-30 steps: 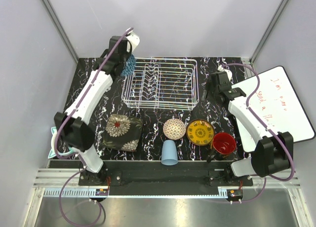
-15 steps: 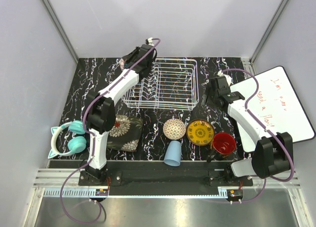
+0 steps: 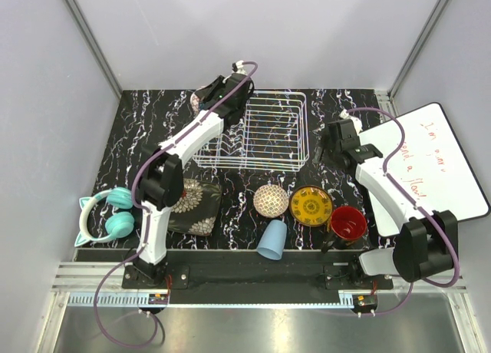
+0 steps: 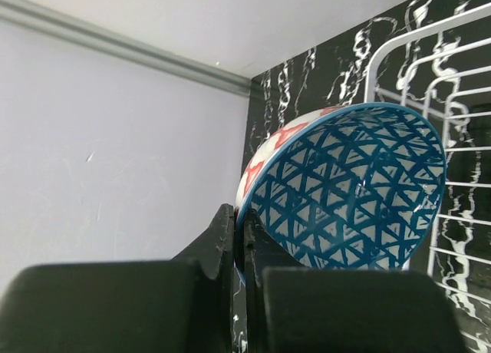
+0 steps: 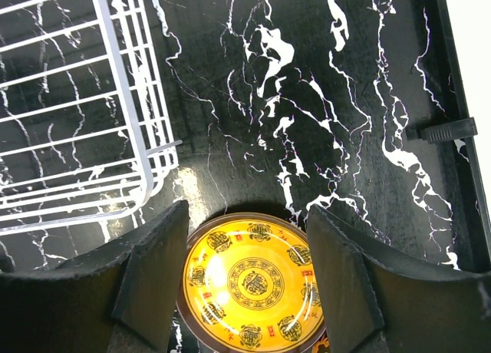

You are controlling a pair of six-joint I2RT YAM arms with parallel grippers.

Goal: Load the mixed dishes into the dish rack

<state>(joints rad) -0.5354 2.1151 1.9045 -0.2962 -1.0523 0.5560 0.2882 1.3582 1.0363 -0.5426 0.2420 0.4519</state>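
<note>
My left gripper [image 4: 239,222] is shut on the rim of the blue patterned bowl [image 4: 345,188], held tilted at the back left corner of the white wire dish rack [image 3: 253,130]. In the top view the left gripper [image 3: 222,90] is at that corner, with the bowl [image 3: 196,100] just outside the rack. My right gripper [image 5: 247,211] is open and empty above the yellow ornate plate [image 5: 249,280], right of the rack [image 5: 69,115]. On the table in front lie the black square floral plate [image 3: 189,206], beige bowl [image 3: 271,200], yellow plate [image 3: 311,206], red-inside mug [image 3: 347,223] and light-blue cup [image 3: 271,240].
Teal headphones [image 3: 107,219] lie at the left table edge. A whiteboard [image 3: 430,165] with red writing lies at the right. Grey walls close the back and sides. The rack holds no dishes.
My left arm has swung right, with the blue bowl still at the rack's back left corner, uncovering the headphones. The light-blue cup has shifted slightly right. The right arm has barely moved.
</note>
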